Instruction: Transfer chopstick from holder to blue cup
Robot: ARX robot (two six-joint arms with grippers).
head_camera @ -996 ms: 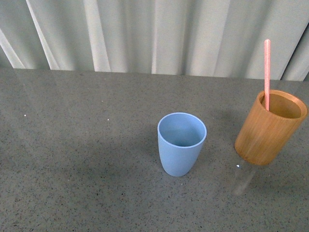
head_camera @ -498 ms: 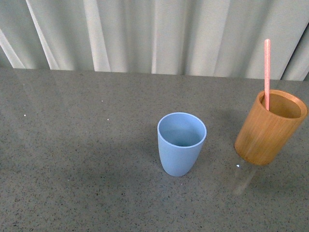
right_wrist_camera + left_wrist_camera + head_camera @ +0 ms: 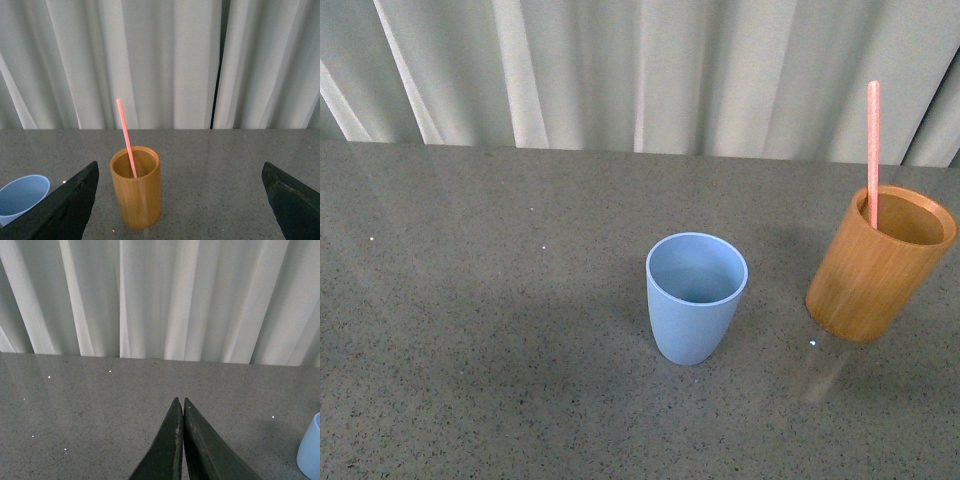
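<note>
The pink chopstick [image 3: 872, 150] stands upright in the orange-brown wooden holder [image 3: 876, 272] at the right of the grey table. The light blue cup [image 3: 695, 298] stands to its left near the middle, empty. Neither arm shows in the front view. In the right wrist view the holder [image 3: 136, 190] with the chopstick [image 3: 126, 136] stands ahead between the wide-open fingers of my right gripper [image 3: 180, 172], some way off; the blue cup [image 3: 21, 197] is at the edge. In the left wrist view my left gripper [image 3: 180, 401] is shut and empty above the table, with the blue cup's side [image 3: 311, 449] at the edge.
A pale pleated curtain [image 3: 640, 70] hangs along the far edge of the speckled grey table [image 3: 470, 330].
</note>
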